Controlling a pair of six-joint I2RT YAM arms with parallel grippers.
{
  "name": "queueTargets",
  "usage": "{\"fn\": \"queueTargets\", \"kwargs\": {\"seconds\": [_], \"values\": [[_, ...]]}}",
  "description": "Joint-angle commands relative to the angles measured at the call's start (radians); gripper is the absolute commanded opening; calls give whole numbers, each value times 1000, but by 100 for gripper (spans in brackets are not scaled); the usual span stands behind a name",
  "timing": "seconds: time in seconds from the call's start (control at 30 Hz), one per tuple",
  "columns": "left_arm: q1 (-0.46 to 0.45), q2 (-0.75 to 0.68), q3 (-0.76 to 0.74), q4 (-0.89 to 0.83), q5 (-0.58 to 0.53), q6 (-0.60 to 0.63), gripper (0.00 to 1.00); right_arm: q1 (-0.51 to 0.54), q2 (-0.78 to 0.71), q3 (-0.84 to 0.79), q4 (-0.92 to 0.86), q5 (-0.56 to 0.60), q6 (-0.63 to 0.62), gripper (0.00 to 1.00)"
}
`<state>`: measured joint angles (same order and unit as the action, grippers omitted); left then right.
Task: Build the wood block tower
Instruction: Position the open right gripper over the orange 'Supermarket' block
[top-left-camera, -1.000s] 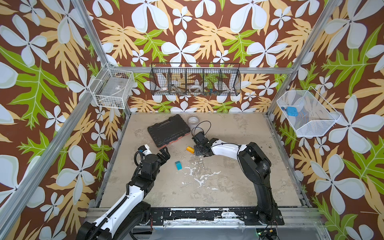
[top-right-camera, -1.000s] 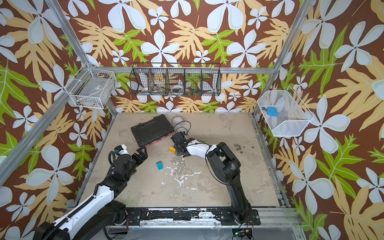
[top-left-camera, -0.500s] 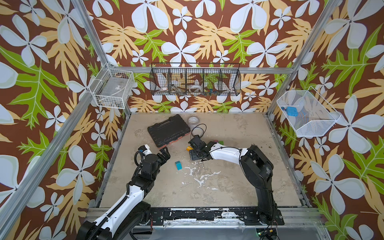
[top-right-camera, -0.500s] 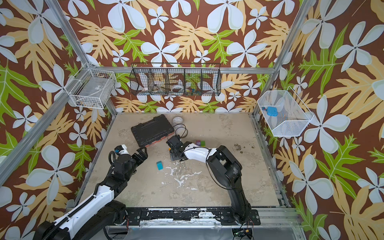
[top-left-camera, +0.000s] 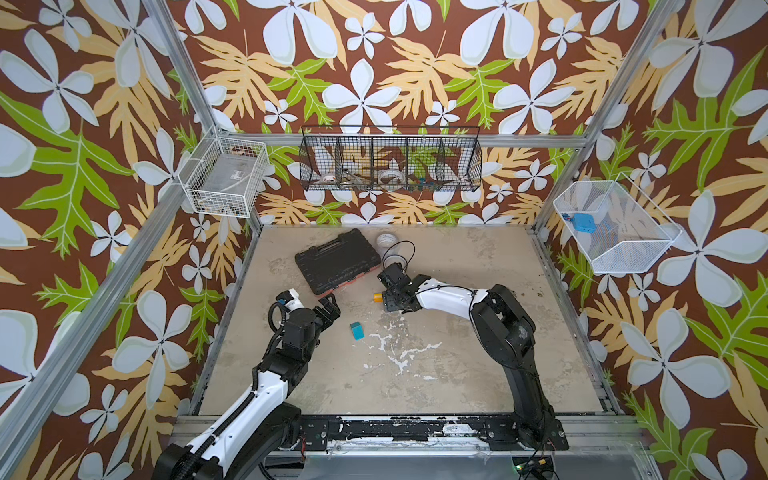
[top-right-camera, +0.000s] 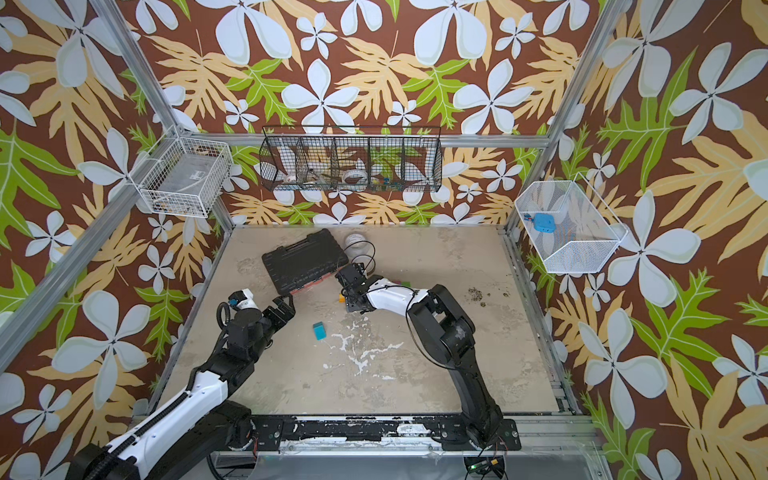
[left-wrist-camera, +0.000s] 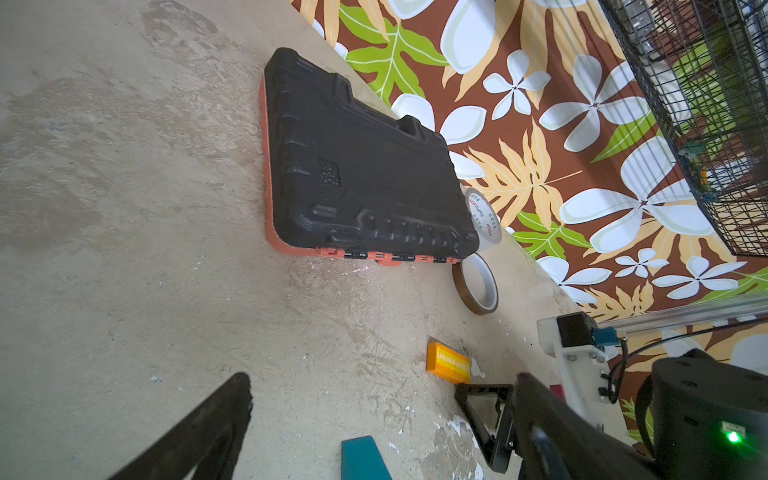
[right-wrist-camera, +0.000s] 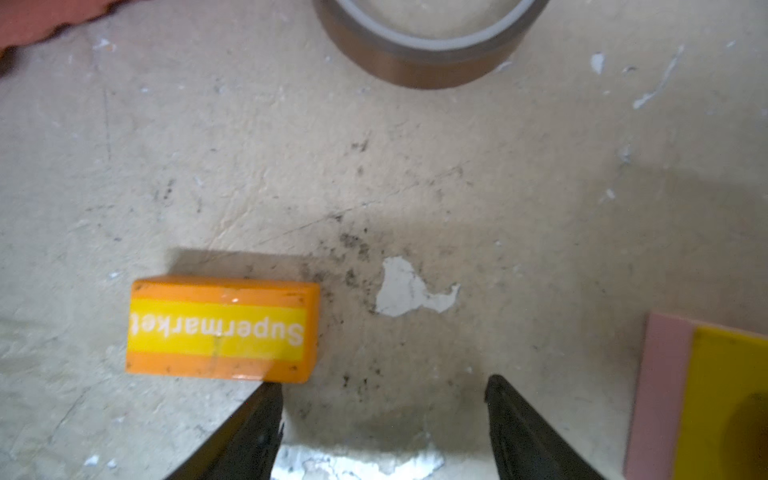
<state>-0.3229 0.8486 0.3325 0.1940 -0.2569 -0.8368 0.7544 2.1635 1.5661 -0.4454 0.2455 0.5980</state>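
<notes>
Orange block (right-wrist-camera: 222, 328) on the tabletop (right-wrist-camera: 415, 187), just left of the right gripper (right-wrist-camera: 382, 384) and outside its spread, empty jaws; long axis in line with their opening. Left gripper (top-left-camera: 329, 305), jaws also spread, lies farther.

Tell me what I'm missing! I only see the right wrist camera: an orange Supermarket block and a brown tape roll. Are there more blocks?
Observer: Yes, a small teal wooden block lies on the table, outside your picture.
Operator: Is the other arm holding it?
Observer: No. The left gripper is open and empty, close to that block but not touching it.
Operator: Is anything past the brown tape roll?
Observer: A white tape roll sits farther back, beside the black plastic tool case.
</notes>
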Motion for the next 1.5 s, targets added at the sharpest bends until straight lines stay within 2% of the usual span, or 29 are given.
{"fn": "queueTargets", "kwargs": {"seconds": [0.0,0.2,0.4,0.57,0.97,1.07,1.23,1.47], "values": [[0,-2,0,17,-3,-1,99,-7,7,20,-11,18,-9,78],[0,-2,3,9,-14,1,99,-6,-5,22,1,-20,-34,81],[0,6,7,8,-11,3,99,49,-59,-22,57,-15,-94,100],[1,4,6,6,-9,4,99,56,-28,16,24,29,-112,100],[0,-1,0,18,0,3,99,48,82,152,-43,41,-165,100],[1,-3,7,3,-15,5,99,32,97,165,-49,31,-160,97],[1,-2,3,10,-8,5,99,6,107,156,-41,-9,-155,83],[0,4,6,9,-9,4,99,5,110,152,-39,-5,-155,80]]}}
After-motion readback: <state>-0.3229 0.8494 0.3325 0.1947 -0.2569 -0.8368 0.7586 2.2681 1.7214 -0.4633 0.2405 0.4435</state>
